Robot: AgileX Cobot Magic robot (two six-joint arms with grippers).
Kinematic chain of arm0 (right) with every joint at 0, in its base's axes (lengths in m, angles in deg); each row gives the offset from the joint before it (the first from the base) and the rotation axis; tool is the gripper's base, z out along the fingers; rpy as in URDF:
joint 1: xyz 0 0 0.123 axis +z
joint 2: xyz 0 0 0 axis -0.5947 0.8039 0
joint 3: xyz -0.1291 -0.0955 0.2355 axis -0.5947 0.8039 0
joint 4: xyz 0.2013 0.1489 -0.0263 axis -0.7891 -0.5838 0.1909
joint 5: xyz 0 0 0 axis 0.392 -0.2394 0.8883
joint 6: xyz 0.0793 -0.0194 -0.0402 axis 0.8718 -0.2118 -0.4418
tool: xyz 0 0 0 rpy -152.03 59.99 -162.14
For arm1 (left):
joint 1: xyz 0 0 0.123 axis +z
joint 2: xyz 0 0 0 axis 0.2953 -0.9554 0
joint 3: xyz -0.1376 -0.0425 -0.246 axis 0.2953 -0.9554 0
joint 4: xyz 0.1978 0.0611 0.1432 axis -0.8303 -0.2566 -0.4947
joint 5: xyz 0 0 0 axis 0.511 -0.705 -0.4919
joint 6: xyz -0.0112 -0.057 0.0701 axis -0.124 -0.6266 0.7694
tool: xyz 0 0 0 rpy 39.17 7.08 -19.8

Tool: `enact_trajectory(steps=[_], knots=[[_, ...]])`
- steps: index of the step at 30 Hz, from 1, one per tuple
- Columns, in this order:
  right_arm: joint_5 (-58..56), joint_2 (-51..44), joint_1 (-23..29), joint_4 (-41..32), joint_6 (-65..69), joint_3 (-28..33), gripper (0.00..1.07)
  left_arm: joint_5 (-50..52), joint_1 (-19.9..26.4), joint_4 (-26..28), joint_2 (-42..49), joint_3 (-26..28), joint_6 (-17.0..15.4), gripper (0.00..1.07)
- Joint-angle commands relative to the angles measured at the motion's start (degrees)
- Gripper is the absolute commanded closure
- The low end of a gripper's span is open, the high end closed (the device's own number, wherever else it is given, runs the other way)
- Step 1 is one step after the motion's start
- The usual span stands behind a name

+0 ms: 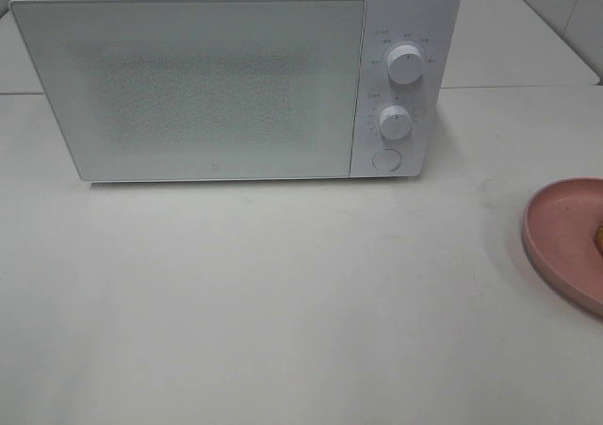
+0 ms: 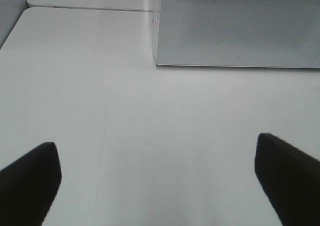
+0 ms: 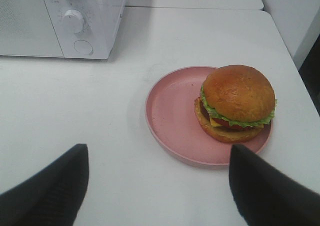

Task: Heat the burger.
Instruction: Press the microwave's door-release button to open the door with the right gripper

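Where the burger (image 3: 239,101) lies: on the right half of the pink plate (image 3: 172,110), bun side up, off the plate's centre and close to its rim.
Burger, axis: round, so no long axis; a grip from either side looks equally fair.
Burger, high view: only a sliver shows (image 1: 598,235), cut by the frame edge at 3 o'clock.
Plate, high view: at 4 o'clock from the microwave (image 1: 207,86), well apart from it, on the table (image 1: 283,302).
Right gripper (image 3: 157,151): jaws spread wide, nothing between them; its camera looks straight at plate and burger, which lie near and ahead of it.
Left gripper (image 2: 156,142): jaws fully apart, empty, hovering over bare table with the microwave's lower door corner ahead.
Nearer arm: the right, by a clear margin; the burger is on its side of the table, the left is well apart from it.
Microwave door (image 1: 188,86): shut, at 12 o'clock in the high view.
Controls: two knobs (image 1: 406,64) (image 1: 395,122) and a round button (image 1: 384,159) at the door's 3 o'clock side.
Assessment: task not yet begun; the door likely has to open before the burger travels toward 10 o'clock into the oven.
Risk: the burger's stacked layers may shift if pinched too high.
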Motion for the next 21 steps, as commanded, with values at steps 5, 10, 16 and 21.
enact_trajectory(steps=[5,10,16,21], knots=[[0.2,-1.6,-0.3,0.0,-0.4,0.1,0.33,-0.2,-0.3,0.2,0.0,-0.1,-0.2,0.07],[0.2,-1.6,-0.3,0.0,-0.4,0.1,0.33,-0.2,-0.3,0.2,0.0,-0.1,-0.2,0.07],[0.9,-1.6,-0.3,-0.5,-0.2,-0.8,0.33,-0.2,-0.3,0.2,0.0,-0.1,-0.2,0.07],[1.8,0.3,-0.3,-0.5,-0.2,-2.3,0.33,-0.2,-0.3,0.2,0.0,-0.1,-0.2,0.07]])
